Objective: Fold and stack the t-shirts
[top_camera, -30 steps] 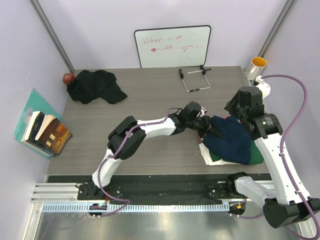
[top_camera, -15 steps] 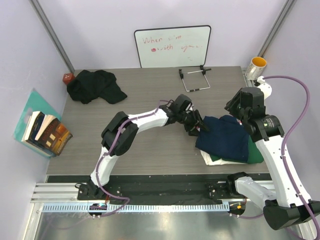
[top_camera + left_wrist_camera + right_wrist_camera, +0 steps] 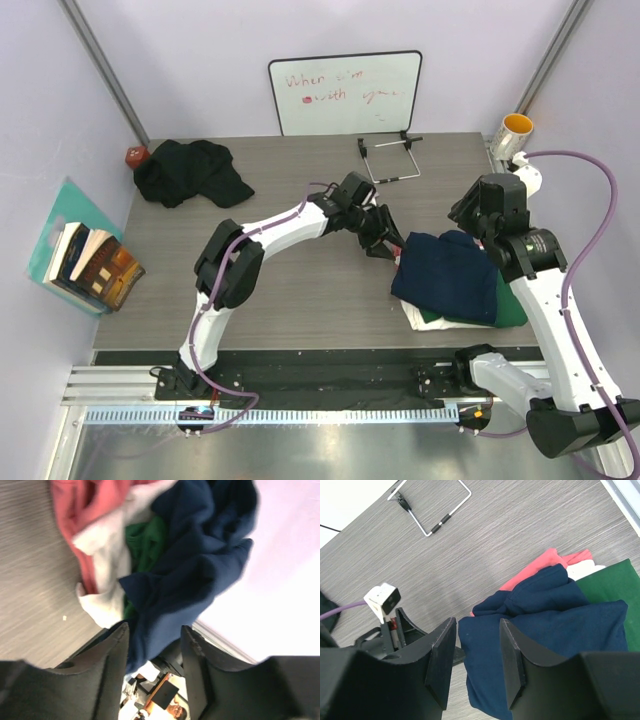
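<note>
You see a grey wood-grain table (image 3: 300,300) closed in by pale lilac walls (image 3: 200,70). A whiteboard (image 3: 345,95) with red writing leans at the back wall. Left of the table, some books (image 3: 95,265) lie on a teal mat (image 3: 66,203). The light is even.

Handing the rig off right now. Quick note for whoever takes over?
Grippers: left gripper open at the navy shirt's left edge, holding nothing; right gripper open above the stack, empty.
Stack, right front of the table: navy shirt on top, over the green shirt, cream-white shirt and pink-red shirt.
Done: four stacked; the top one looks rumpled.
Left: black shirt, crumpled at the far left corner, to fold and stack.
</note>
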### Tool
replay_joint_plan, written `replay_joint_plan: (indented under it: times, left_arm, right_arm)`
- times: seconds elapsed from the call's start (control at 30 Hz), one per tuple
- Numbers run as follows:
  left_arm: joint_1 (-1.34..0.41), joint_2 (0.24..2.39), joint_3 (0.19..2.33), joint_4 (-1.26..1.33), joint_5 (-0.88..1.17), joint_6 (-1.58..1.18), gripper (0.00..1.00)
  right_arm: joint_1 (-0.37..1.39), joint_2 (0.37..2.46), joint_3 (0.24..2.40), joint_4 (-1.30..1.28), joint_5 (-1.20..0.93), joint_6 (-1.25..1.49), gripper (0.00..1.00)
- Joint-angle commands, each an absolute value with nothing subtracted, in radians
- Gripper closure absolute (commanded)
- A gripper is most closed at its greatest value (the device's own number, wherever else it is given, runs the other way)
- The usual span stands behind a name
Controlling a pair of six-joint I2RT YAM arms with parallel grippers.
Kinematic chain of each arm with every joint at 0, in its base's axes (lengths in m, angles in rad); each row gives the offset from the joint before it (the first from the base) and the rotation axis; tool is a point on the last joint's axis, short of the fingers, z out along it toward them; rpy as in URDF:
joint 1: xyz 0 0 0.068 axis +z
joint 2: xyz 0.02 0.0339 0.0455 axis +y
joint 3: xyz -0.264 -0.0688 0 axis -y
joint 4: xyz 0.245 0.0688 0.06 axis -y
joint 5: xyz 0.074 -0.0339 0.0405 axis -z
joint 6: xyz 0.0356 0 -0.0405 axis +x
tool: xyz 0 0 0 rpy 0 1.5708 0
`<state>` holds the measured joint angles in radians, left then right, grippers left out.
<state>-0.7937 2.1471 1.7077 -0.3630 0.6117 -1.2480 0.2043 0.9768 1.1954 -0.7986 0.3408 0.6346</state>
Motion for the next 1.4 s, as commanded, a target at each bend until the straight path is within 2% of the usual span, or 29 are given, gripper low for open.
replay_joint_plan:
  times: [0.0,0.17,0.27,0.3,0.43,0.53,0.93,1.13,1.27,1.37]
  left_arm:
    - [-0.792,2.128,1.825,-0.382,0.643,-1.233,0.56]
    - [-0.788,2.117,1.945,-0.527,0.574,-1.146,0.59]
    - [-0.787,2.091,1.945,-0.532,0.54,-1.118,0.6]
    - [-0.787,2.092,1.941,-0.52,0.567,-1.12,0.62]
    - [-0.801,2.143,1.925,-0.437,0.69,-1.143,0.82]
    - [-0.828,2.189,1.925,-0.414,0.733,-1.134,0.89]
    - [-0.87,2.22,1.741,-0.377,0.782,-1.083,0.9]
    - [-0.868,2.253,1.683,-0.374,0.79,-1.06,0.95]
    - [-0.865,2.261,1.687,-0.373,0.799,-1.049,0.95]
    - [-0.859,2.255,1.684,-0.373,0.805,-1.039,0.95]
  right_arm:
    - [0.204,0.991,1.238,-0.767,0.361,0.629,0.54]
    - [0.203,1.022,1.244,-0.769,0.344,0.638,0.54]
    - [0.203,1.029,1.244,-0.764,0.341,0.637,0.54]
    - [0.204,1.031,1.244,-0.764,0.342,0.637,0.54]
    - [0.204,1.052,1.241,-0.759,0.331,0.637,0.54]
    - [0.204,1.065,1.232,-0.758,0.324,0.64,0.54]
    - [0.204,1.083,1.02,-0.87,0.38,0.686,0.57]
    - [0.204,1.114,0.882,-0.891,0.417,0.75,0.67]
    - [0.201,1.166,0.822,-0.879,0.46,0.782,0.82]
    - [0.201,1.181,0.807,-0.882,0.46,0.814,0.86]
